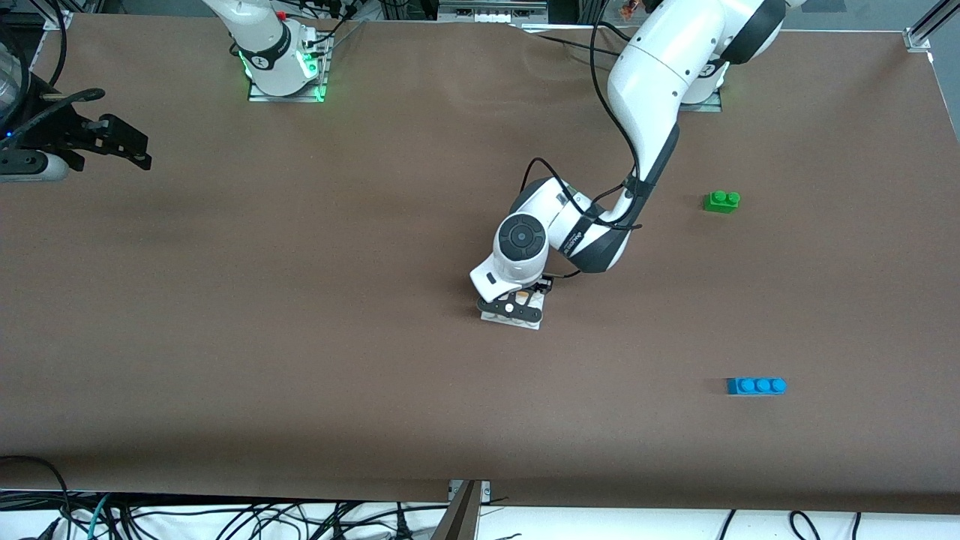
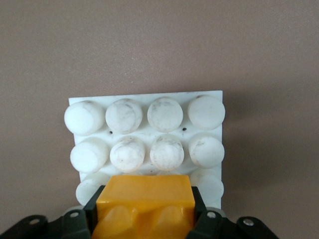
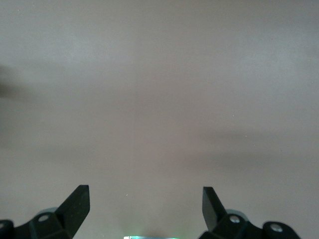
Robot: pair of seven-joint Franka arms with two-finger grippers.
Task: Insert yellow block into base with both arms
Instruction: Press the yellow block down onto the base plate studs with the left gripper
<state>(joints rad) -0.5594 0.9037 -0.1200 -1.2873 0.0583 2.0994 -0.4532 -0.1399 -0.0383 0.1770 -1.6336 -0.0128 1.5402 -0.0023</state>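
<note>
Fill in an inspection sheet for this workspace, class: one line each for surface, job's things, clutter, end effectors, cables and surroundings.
Surface: brown table, flat.
Job's things: yellow block held over the white base at mid-table.
Clutter: green brick and blue brick toward the left arm's end, the blue one nearer the front camera.
End effectors: left end effector shut on the yellow block; right end effector open, waiting over bare table.
Cables: black cable along the left arm; more below the table edge.
Surroundings: metal frame at a table corner.
</note>
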